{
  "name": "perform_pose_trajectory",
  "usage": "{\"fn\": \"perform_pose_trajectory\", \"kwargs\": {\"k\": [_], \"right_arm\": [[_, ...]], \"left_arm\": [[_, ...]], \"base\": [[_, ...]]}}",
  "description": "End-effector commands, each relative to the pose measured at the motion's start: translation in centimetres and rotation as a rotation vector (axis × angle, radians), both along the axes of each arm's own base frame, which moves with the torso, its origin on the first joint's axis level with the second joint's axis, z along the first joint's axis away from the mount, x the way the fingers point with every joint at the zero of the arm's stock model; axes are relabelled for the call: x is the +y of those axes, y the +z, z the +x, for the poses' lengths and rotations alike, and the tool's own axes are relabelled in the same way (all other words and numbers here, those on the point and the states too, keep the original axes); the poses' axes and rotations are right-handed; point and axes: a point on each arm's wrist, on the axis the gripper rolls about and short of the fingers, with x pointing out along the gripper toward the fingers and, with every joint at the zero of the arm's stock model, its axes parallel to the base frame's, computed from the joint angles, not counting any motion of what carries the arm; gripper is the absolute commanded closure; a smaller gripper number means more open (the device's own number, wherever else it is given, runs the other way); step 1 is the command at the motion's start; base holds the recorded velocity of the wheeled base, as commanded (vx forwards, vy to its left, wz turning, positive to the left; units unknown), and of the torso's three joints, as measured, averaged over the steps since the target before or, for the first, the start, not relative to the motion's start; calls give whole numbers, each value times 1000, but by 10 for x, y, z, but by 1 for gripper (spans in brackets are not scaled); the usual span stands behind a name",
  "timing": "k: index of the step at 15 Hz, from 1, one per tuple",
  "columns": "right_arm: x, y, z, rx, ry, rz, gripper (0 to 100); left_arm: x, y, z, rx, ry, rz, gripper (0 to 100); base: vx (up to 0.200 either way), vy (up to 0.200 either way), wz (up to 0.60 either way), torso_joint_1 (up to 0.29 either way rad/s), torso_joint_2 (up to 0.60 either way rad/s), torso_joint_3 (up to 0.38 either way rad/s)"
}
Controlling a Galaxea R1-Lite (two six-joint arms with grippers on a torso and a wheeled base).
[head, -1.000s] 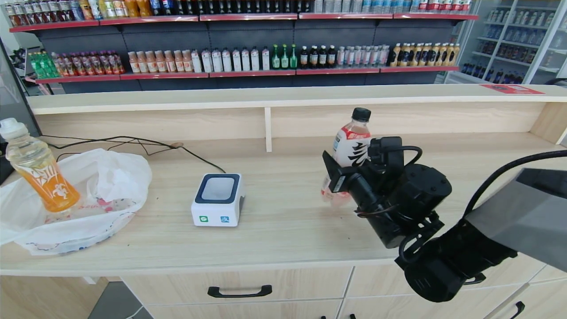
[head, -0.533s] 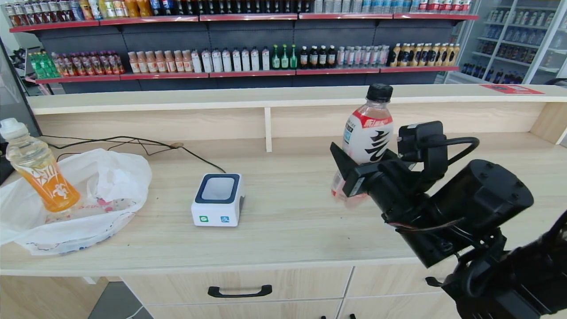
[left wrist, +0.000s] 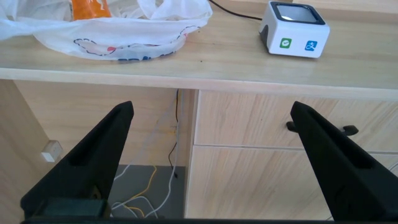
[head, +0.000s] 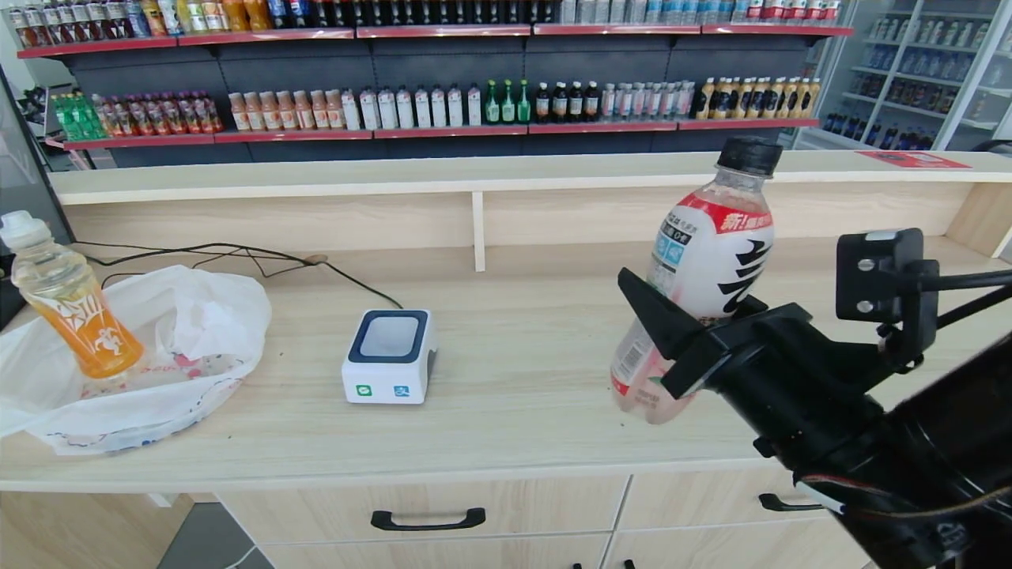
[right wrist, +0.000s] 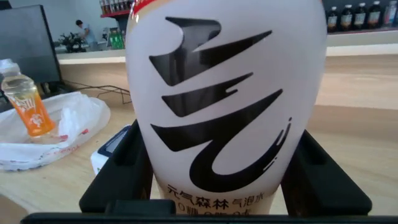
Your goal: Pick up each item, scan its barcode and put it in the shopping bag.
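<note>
**Head view:** The right gripper (head: pixel 696 336) is clamped around the lower half of a clear plastic bottle of pale pink drink with a black cap (head: pixel 708 261). The bottle is held tilted above the pale wooden worktop (head: pixel 514 419), well right of the white box scanner (head: pixel 389 356). Full and smooth-walled, the bottle probably has enough weight to slide, so the labelled waist looks the soundest hold. Bare worktop separates it from the scanner. The white plastic shopping bag (head: pixel 190 324), with an orange drink bottle (head: pixel 67 304) in it, lies far left near the front edge.

**Left wrist view:** The left gripper (left wrist: pixel 211 162) is spread wide and empty, below the worktop edge and facing the drawer fronts (left wrist: pixel 249 137).

**Right wrist view:** The bottle (right wrist: pixel 224 106) sits squarely between both fingers, with the bag (right wrist: pixel 74 121) and the scanner (right wrist: pixel 109 149) beyond it.
</note>
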Motion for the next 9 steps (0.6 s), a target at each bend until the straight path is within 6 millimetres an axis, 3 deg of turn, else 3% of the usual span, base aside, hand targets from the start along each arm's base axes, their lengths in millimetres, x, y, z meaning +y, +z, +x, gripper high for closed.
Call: {"fn": "perform_pose_trajectory", "kwargs": {"k": [1, 9], "right_arm": [[-2, 8, -11, 2, 51, 66, 100], [-5, 20, -20, 80, 365, 275, 100]], "left_arm": [[0, 0, 0, 0, 0, 1, 0], [0, 0, 0, 0, 0, -1, 0]], "base": [[0, 0, 0, 0, 0, 0], [0, 0, 0, 0, 0, 0]]}}
